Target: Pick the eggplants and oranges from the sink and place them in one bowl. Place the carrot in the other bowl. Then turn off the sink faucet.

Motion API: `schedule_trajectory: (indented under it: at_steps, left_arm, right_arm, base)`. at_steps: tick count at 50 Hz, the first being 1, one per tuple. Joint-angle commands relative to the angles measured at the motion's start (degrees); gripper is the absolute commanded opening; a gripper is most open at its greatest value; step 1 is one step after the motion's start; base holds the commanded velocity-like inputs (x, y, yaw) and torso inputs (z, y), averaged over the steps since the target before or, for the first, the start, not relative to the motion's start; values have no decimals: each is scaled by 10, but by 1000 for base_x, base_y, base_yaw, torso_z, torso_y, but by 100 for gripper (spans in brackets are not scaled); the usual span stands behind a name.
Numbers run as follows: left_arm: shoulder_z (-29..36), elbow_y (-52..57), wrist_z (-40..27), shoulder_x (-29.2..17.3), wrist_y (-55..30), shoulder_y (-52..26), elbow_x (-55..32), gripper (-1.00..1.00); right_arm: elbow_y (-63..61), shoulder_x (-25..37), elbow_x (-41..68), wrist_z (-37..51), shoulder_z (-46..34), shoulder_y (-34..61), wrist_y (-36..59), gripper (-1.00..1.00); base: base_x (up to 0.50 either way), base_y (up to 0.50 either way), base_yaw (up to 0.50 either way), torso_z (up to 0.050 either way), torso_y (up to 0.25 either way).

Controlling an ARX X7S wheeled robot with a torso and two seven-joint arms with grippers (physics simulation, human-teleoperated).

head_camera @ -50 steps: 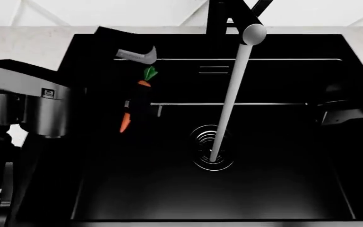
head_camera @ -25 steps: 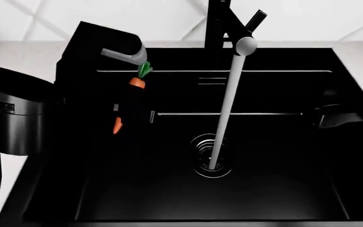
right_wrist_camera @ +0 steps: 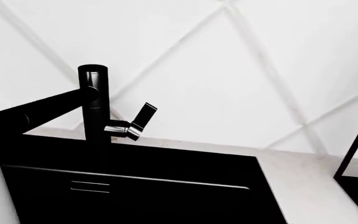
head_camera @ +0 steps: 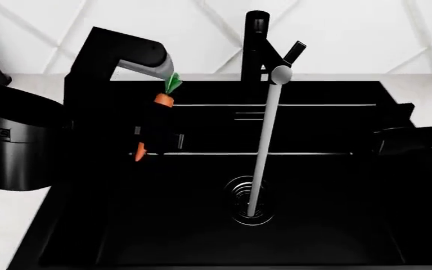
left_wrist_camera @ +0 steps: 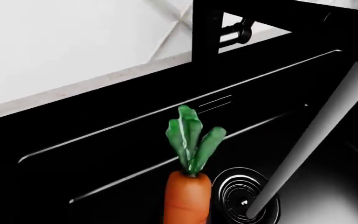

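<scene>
Left wrist view: the carrot (left_wrist_camera: 186, 200) stands up into the frame with its green leafy top (left_wrist_camera: 191, 140) uppermost and its tapered end cut off by the picture's edge. The gripper's fingers are out of frame. Behind it lies the black sink (left_wrist_camera: 104, 154), with the ringed drain (left_wrist_camera: 238, 196) and a pale water stream (left_wrist_camera: 309, 144) slanting down to it. The faucet (left_wrist_camera: 207, 42) column and its side lever (left_wrist_camera: 238, 32) rise at the far rim.

Head view: the left gripper (head_camera: 154, 126) is clamped on the carrot, held above the sink's left part, away from the basin walls. The black fingers cover the carrot's middle; only the orange shoulder (head_camera: 162, 100), the green top and the tip show. Its long axis runs near upright, leaves up, tip down. The water stream runs from the faucet's round outlet (head_camera: 280, 75) to the drain; the basin floor around it lies open. The right gripper (head_camera: 415, 138) sits dark against the sink's right edge, and I cannot tell whether it is open or closed. White bench (head_camera: 426, 90) borders the sink.

Right wrist view: the faucet column and angled lever (right_wrist_camera: 143, 119) stand before a white tiled wall (right_wrist_camera: 229, 70); the sink's far right corner meets the bench. No gripper fingers show.
</scene>
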Motion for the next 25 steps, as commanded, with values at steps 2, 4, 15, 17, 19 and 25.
schedule_trajectory:
  at_steps: [2, 4, 15, 17, 19, 25]
  left_arm:
    - [-5, 4, 5, -13, 24, 5, -8, -100]
    - [-4, 4, 4, -15, 26, 4, -10, -100]
    - [3, 3, 7, -17, 31, -4, -11, -100]
    - [4, 7, 4, -21, 33, -2, -16, -100]
    - [5, 7, 3, -22, 34, -4, -18, -100]
    - [6, 11, 2, -29, 39, -3, -23, -100]
  right_arm:
    - [-1, -5, -4, -6, 1, 0, -4, 100]
    - [0, -4, -4, -6, 0, 1, -4, 100]
    - [0, -3, -6, -8, -1, -1, -9, 100]
    - [-1, -5, -11, -11, -2, -5, -11, 100]
    - [-1, -3, -7, -10, -1, -4, -10, 100]
    - [-2, -4, -9, -10, -1, -8, -14, 100]
  base:
    - [0, 0, 0, 0, 155]
    - [0, 0, 0, 0, 148]
    - [1, 0, 0, 0, 144]
    - [0, 0, 0, 0, 140]
    - [0, 0, 0, 0, 128]
    - [2, 0, 0, 0, 74]
